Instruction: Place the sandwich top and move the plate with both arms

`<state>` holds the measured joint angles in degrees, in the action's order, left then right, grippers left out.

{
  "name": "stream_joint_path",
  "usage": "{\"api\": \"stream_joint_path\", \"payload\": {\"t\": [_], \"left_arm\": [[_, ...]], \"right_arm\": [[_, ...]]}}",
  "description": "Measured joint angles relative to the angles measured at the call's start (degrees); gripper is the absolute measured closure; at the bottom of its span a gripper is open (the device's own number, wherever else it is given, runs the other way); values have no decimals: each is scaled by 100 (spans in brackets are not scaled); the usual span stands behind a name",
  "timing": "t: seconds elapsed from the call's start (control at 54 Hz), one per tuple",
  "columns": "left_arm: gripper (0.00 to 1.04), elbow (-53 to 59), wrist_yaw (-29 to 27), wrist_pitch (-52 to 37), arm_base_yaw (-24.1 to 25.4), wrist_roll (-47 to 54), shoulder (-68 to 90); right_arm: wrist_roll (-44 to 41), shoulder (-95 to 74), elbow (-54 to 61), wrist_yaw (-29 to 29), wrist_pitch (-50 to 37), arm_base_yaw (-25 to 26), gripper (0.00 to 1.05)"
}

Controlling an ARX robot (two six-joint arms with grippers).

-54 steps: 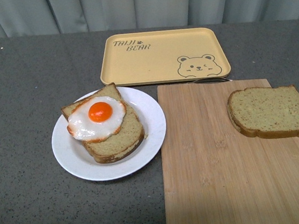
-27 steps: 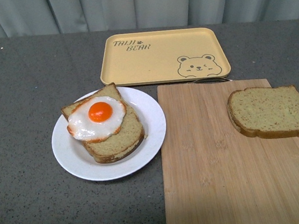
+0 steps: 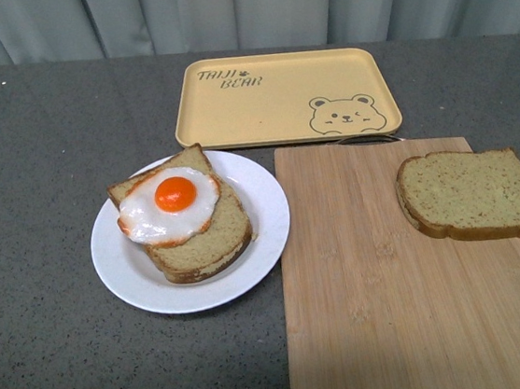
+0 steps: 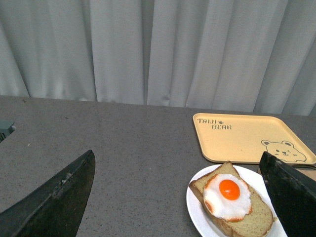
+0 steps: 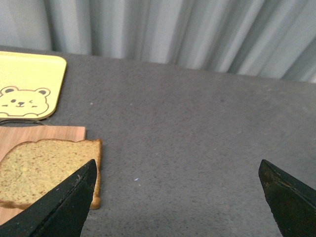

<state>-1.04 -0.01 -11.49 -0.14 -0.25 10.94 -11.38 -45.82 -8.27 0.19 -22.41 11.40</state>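
Observation:
The sandwich top (image 3: pixel 476 194), a plain speckled bread slice, lies flat at the far right of the wooden board (image 3: pixel 395 310); it also shows in the right wrist view (image 5: pixel 44 165). The white plate (image 3: pixel 118 267) sits left of the board and holds bread slices with a fried egg (image 3: pixel 169 205); it also shows in the left wrist view (image 4: pixel 195 207). My left gripper (image 4: pixel 180 197) is open and empty, above the table left of the plate. My right gripper (image 5: pixel 177 197) is open and empty, above bare table right of the sandwich top. Neither arm shows in the front view.
A yellow tray with a bear drawing (image 3: pixel 268 100) lies behind the plate and board. Grey curtains hang at the table's far edge. The table surface (image 3: pixel 31 164) is dark grey.

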Motion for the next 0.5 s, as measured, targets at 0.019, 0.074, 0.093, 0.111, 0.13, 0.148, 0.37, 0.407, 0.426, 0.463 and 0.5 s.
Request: {"api": "stream_joint_path", "payload": {"t": [0.019, 0.074, 0.093, 0.111, 0.13, 0.148, 0.37, 0.407, 0.426, 0.463, 0.5], "left_arm": [[7, 0, 0, 0, 0, 0, 0], [7, 0, 0, 0, 0, -2, 0], [7, 0, 0, 0, 0, -2, 0], [7, 0, 0, 0, 0, 0, 0], [7, 0, 0, 0, 0, -2, 0], [7, 0, 0, 0, 0, -2, 0], [7, 0, 2, 0, 0, 0, 0], [7, 0, 2, 0, 0, 0, 0], [7, 0, 2, 0, 0, -2, 0], [7, 0, 2, 0, 0, -2, 0], [7, 0, 2, 0, 0, 0, 0]], "right_arm": [[28, -306, -109, -140, -81, 74, 9], [138, -1045, -398, -428, -74, 238, 9], [181, -1187, -455, -546, -44, 269, 9], [249, -1453, -573, -704, 24, 330, 9], [319, -1716, -686, -861, 81, 389, 9], [354, -1843, -741, -935, 107, 420, 9], [911, -4260, -2131, -2133, 769, 879, 9], [922, -4494, -2273, -2258, 868, 883, 9], [920, -4653, -2369, -2347, 964, 883, 9], [920, -4885, -2509, -2472, 1084, 883, 9], [938, -5115, -2636, -2599, 1167, 883, 9]]}}
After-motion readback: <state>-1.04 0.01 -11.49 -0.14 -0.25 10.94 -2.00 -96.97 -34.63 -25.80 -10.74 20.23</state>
